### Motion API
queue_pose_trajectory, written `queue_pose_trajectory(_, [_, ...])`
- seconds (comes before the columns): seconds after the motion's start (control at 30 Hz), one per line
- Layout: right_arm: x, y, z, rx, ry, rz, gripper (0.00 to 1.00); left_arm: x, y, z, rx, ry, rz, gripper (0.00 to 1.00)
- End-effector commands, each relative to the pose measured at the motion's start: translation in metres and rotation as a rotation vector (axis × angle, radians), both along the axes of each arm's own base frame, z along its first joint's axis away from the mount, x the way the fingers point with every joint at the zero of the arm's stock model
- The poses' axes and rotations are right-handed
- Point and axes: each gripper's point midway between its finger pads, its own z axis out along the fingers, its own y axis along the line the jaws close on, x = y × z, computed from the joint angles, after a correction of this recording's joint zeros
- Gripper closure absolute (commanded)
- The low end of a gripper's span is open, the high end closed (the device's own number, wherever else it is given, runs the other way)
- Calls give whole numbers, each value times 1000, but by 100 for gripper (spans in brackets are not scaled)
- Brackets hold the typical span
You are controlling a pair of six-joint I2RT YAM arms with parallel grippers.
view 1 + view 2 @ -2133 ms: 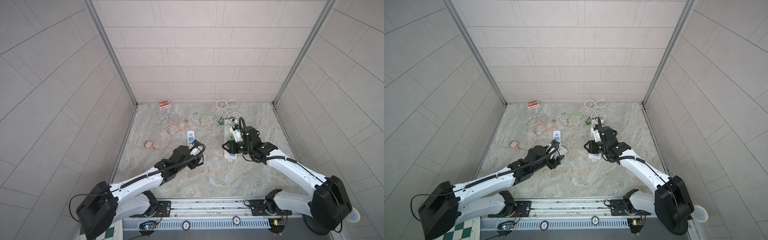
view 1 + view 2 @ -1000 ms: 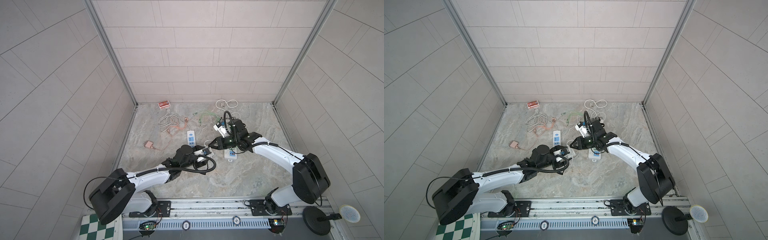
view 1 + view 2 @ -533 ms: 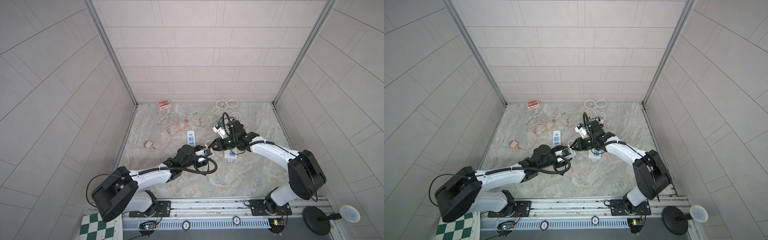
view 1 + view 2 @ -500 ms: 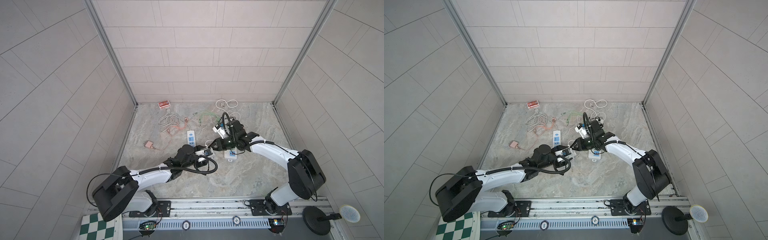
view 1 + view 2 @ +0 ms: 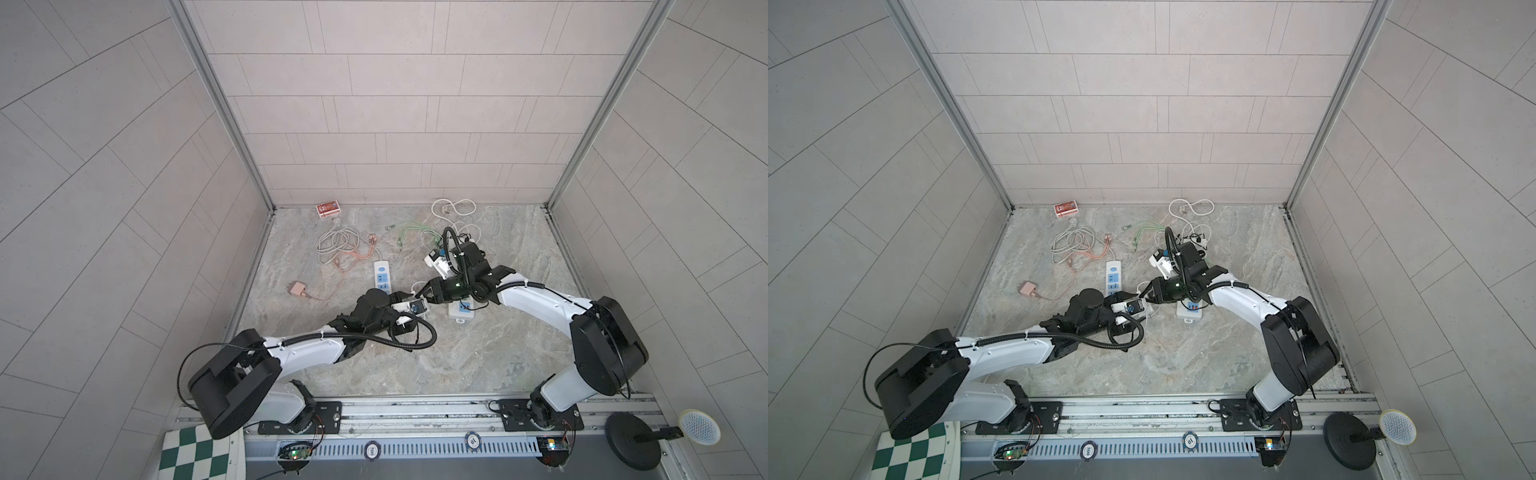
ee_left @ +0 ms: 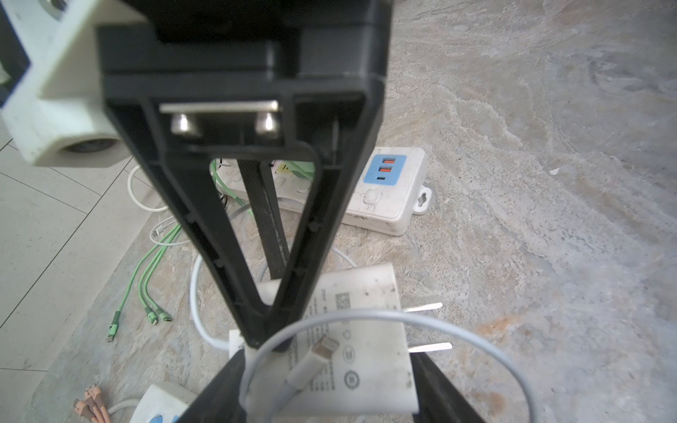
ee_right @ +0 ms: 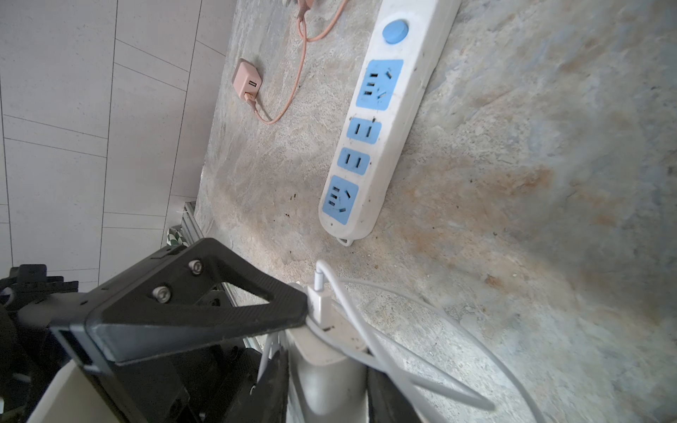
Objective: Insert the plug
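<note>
Left jaws clamped on the plug [image 6: 351,351] by its side edges; right jaws look pinched across its flat faces, view's cramped. It's held over the counter [image 6: 549,183] near the strip [image 7: 370,146], prongs [image 6: 425,307] free. Light, rigid, smooth plastic: grip the body, clear of prongs and cable [image 6: 366,314].

Small grey print, a square code and round marks are being shown on the charger [image 6: 370,362], yet nothing is being made out as words. Print on the red box [image 5: 328,208] and rail discs [image 5: 372,450] is being blurred likewise.
</note>
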Motion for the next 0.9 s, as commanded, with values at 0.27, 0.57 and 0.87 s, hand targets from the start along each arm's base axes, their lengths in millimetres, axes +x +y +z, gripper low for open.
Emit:
queue_pose_trajectory(0.27, [-21,30,47,224,-42,148,65,-5,-31,48,-114,-113,-147,61])
queue_pose_trajectory(0.57, [-20,33,54,268,-52,153,82,4,-35,47,-94,-113,-129,51])
queue_pose_trajectory(0.87, [8,5,38,122,-113,-15,100,26,-3,63,-187,-113,139,7])
